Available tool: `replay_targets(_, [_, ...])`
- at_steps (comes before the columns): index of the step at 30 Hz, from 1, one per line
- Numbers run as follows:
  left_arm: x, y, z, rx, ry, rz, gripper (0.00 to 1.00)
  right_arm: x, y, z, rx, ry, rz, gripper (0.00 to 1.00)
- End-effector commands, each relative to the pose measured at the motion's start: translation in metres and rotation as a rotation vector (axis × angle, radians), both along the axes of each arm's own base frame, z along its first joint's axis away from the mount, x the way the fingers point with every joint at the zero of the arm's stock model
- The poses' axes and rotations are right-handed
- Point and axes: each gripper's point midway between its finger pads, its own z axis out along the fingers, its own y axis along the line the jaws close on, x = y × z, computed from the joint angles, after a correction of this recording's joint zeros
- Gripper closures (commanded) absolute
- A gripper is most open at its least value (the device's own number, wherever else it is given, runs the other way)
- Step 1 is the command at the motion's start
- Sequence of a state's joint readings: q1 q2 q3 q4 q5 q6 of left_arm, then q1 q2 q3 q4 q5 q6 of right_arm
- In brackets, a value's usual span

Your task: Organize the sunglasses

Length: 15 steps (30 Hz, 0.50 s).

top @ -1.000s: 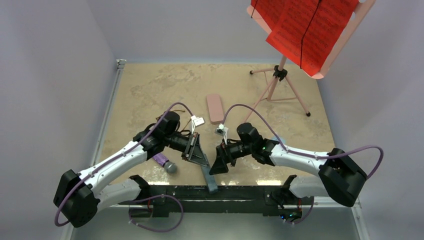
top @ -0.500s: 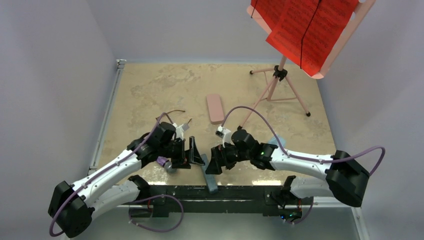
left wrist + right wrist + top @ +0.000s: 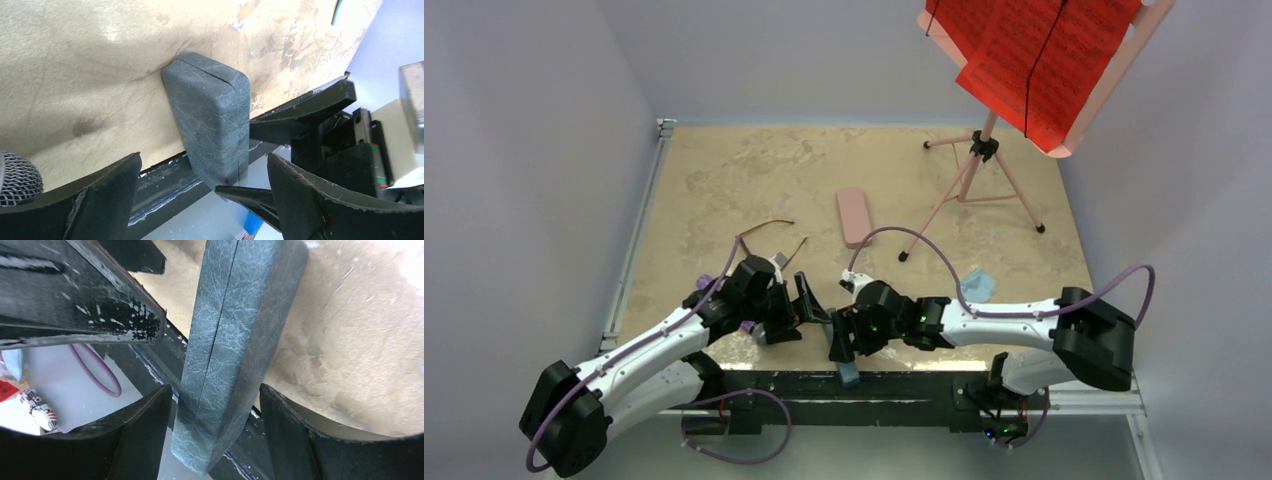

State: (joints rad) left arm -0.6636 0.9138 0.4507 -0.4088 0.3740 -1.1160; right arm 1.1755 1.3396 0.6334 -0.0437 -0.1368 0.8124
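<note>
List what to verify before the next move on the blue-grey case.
1. Blue-grey case lid shut: ok, the seam is closed.
2. Case between the right pincer fingers: ok.
3. Right pincer gripping it firmly: not yet, it is still closing.
4. Left pincer open, not touching the case: ok.
5. Case fully on the table: not ok, its near end overhangs the edge.
6. Brown sunglasses in sight: ok, lying on the table beyond the left arm.

No text can be read
</note>
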Motion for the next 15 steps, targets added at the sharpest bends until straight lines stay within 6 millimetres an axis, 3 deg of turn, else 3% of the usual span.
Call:
replay_targets(1, [0.009, -0.001, -0.001, -0.021, -0.010, 0.075, 0.00, -0.003, 0.010, -0.006, -0.077, -0.009, -0.021, 0.35])
replay_targets(5, [0.012, -0.006, 0.006, -0.082, -0.035, 0.091, 0.00, 0.009, 0.001, -0.006, -0.154, -0.036, -0.127, 0.55])
replay_targets(15, [0.027, -0.034, 0.049, -0.282, -0.187, 0.020, 0.00, 0.032, 0.002, 0.054, 0.043, -0.095, -0.312, 0.66])
